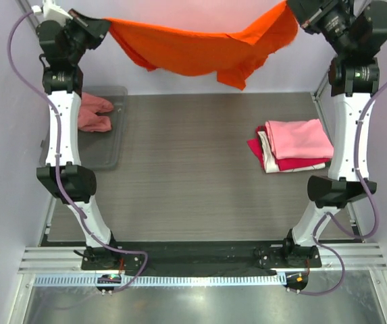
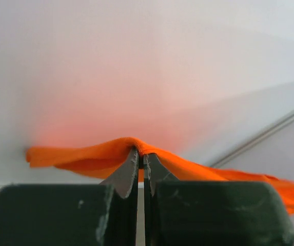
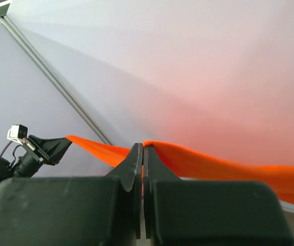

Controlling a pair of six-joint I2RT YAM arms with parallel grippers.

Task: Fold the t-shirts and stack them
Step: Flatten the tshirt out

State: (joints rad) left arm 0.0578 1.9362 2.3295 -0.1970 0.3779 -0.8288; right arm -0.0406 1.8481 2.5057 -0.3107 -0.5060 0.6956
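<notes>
1. While both arms are lifted high at the far side of the grey wood-look desk, a bright orange cloth t-shirt hangs in the air between them.
2. The left fingers are shut tight on the left end of the orange t-shirt. In the left wrist view, the cloth bends over their tips.
3. The right fingers are shut tight on the right end of the same t-shirt. In the right wrist view, the cloth runs off to both sides of the tips.
4. The orange t-shirt is pulled wide from left to right. It sags a little in the middle, and one loose part hangs lower, closer to the right side.
5. On the right side of the desk, just beside the right arm, a light pink folded t-shirt lies on top of a crimson red t-shirt. A pale strip of cloth shows between them.
6. On the left side of the desk sits a clear grey plastic tray.
7. A dusty salmon-pink t-shirt lies crumpled in the far part of the tray. The left arm hides part of it.
</notes>
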